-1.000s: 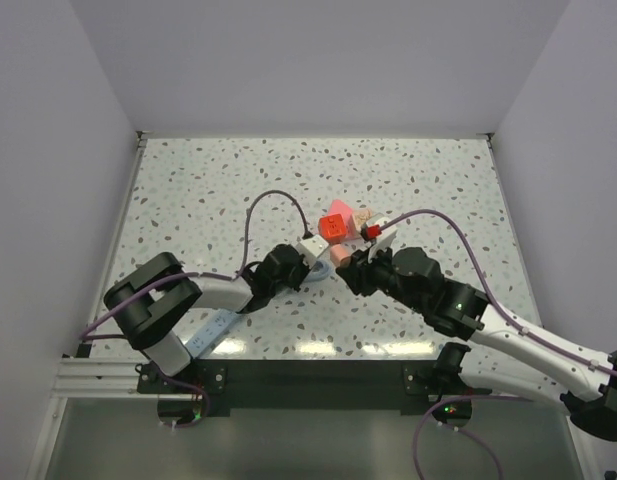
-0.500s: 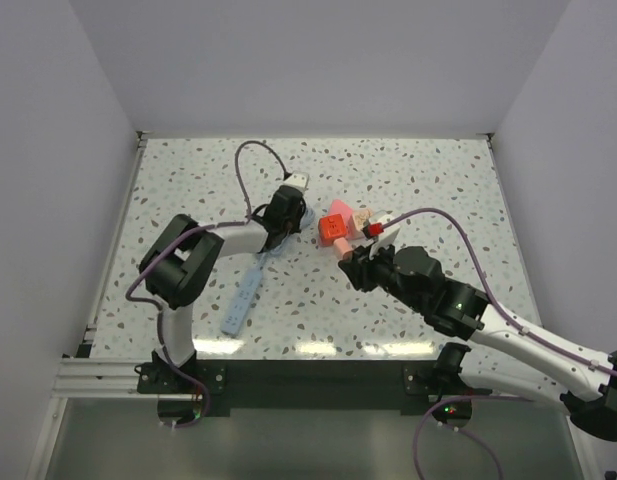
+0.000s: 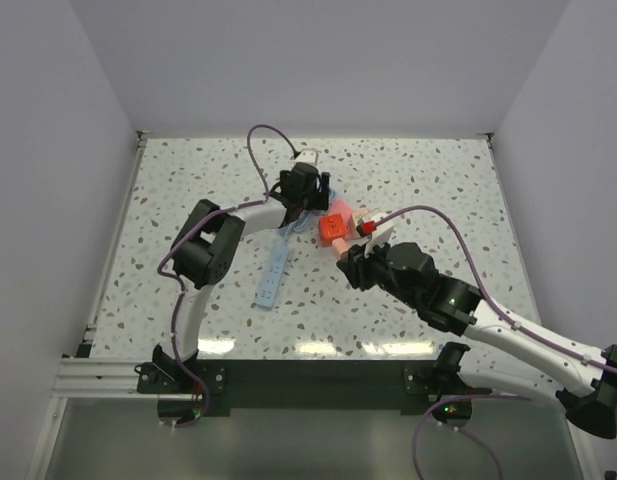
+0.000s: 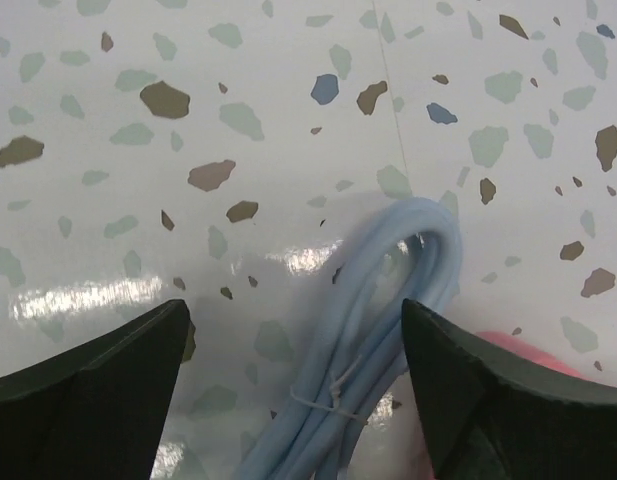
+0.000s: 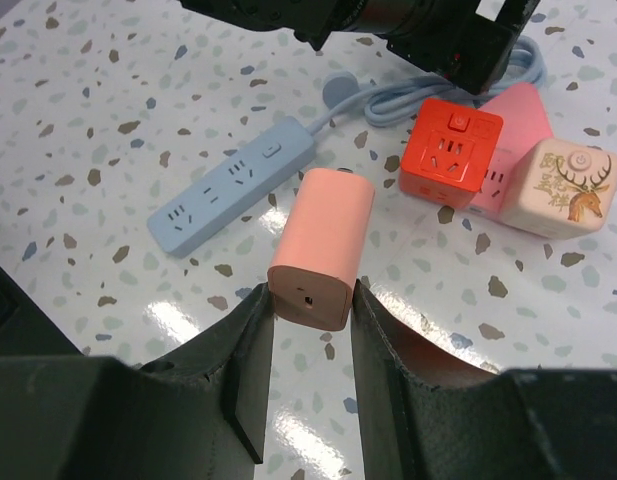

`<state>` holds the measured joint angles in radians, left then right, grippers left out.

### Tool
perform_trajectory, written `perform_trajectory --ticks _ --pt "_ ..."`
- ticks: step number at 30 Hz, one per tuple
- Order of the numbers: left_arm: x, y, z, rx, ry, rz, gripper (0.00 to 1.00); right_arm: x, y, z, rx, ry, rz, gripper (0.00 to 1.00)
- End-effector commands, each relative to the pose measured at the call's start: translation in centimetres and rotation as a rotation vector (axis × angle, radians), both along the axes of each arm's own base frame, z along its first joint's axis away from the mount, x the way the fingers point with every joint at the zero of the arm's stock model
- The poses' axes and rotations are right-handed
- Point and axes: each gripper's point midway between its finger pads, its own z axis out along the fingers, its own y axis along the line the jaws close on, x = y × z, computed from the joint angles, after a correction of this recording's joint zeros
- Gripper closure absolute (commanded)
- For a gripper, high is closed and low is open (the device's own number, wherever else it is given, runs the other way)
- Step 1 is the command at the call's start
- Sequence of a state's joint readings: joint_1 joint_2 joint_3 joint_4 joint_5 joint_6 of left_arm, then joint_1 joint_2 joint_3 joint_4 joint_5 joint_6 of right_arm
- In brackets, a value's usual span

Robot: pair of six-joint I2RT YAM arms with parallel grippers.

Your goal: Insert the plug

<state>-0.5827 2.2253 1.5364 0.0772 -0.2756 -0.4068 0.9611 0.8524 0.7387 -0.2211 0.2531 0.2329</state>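
Note:
The plug (image 5: 323, 245) is a small salmon-orange block, and my right gripper (image 5: 308, 300) is shut on its near end, holding it well above the table. A light-blue power strip (image 5: 233, 185) lies just beyond it, sockets up; in the top view the power strip (image 3: 273, 270) lies left of my right gripper (image 3: 350, 262). My left gripper (image 3: 306, 185) hovers at the far end of the strip's cord. Its jaws stand open over the bundled blue cable (image 4: 388, 290), touching nothing.
A bright red socket cube (image 5: 450, 150), a flat pink triangle (image 5: 518, 110) and a beige cube with a deer print (image 5: 573, 185) cluster right of the strip's cable. In the top view the red cube (image 3: 335, 228) sits between the two grippers.
My left arm swung away from me, dragging the power strip along by its cable, then opened and let the cable go. The right gripper barely moved, still holding the plug.

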Motion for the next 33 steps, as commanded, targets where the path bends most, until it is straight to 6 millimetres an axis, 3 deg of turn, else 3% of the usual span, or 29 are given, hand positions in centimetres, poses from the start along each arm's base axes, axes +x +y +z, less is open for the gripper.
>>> perform_trajectory --ticks 1,4,5,6,7,8,9,10,11,12,13,14,15,16,17,20,21,23,24,27,33 --pt "-0.1 0.3 5.7 -0.090 -0.099 -0.005 0.03 0.2 1.8 2.0 0.015 -0.038 0.078 1.00" --pt "-1.2 1.8 7.3 -0.080 -0.123 -0.020 0.00 -0.6 2.9 1.7 -0.025 -0.041 0.191 1.00" --pt "-1.6 2.5 10.4 -0.098 -0.176 -0.027 0.00 -0.5 3.1 1.8 -0.051 -0.051 0.222 1.00" --pt "-3.0 3.2 9.7 -0.093 -0.158 -0.049 0.00 -0.9 3.3 1.6 -0.061 -0.041 0.262 1.00" --pt "-3.4 4.1 13.1 -0.130 -0.225 -0.056 0.00 -1.2 3.7 2.0 -0.058 -0.045 0.303 1.00" --pt "-4.1 4.7 14.0 -0.137 -0.245 -0.074 0.00 -1.1 3.8 1.9 -0.071 -0.050 0.326 1.00" --pt "-5.8 5.2 12.9 -0.151 -0.234 -0.113 0.00 -1.6 4.2 2.2 -0.055 -0.042 0.380 1.00" --pt "-6.8 6.1 15.7 -0.185 -0.296 -0.132 0.00 -1.8 4.6 3.0 -0.038 -0.045 0.416 1.00" --pt "-7.9 6.4 16.1 -0.191 -0.317 -0.167 0.00 -1.3 4.4 3.3 -0.043 -0.057 0.438 1.00" --pt "-10.3 6.5 13.8 -0.200 -0.280 -0.232 0.00 -1.2 4.6 2.9 -0.051 -0.033 0.468 1.00" --pt "-11.3 6.8 17.1 -0.248 -0.393 -0.264 0.00 -1.9 5.3 3.9 -0.028 -0.030 0.541 1.00" --pt "-12.5 6.9 17.3 -0.263 -0.419 -0.296 0.00 -1.7 5.3 3.9 -0.045 -0.037 0.567 1.00" --pt "-14.6 7.1 15.4 -0.275 -0.395 -0.346 0.00 -1.7 5.4 2.5 -0.085 0.017 0.590 1.00" --pt "-15.6 7.4 17.9 -0.306 -0.480 -0.364 0.00 -1.5 5.7 3.4 -0.087 0.010 0.603 1.00" --pt "-16.9 7.8 16.4 -0.308 -0.461 -0.374 0.00 -1.4 5.6 2.7 -0.123 0.034 0.613 1.00" --pt "-19.1 8.7 18.2 -0.342 -0.531 -0.385 0.00 0.1 6.2 2.4 -0.139 0.089 0.585 1.00" --pt "-19.6 9.4 17.2 -0.342 -0.520 -0.355 0.00 0.3 6.5 2.3 -0.132 0.111 0.585 1.00" --pt "-20.1 10.6 17.2 -0.357 -0.526 -0.295 0.00 0.9 7.6 2.0 -0.110 0.178 0.569 1.00" --pt "-19.8 12.0 15.4 -0.327 -0.486 -0.208 0.00 1.3 7.9 1.7 -0.109 0.201 0.554 1.00" --pt "-20.0 14.4 12.5 -0.282 -0.422 -0.077 0.00 2.1 8.3 0.3 -0.122 0.271 0.510 1.00" --pt "-21.5 16.4 5.8 -0.269 -0.236 0.058 0.02 3.3 8.5 -1.3 -0.089 0.352 0.391 1.00"
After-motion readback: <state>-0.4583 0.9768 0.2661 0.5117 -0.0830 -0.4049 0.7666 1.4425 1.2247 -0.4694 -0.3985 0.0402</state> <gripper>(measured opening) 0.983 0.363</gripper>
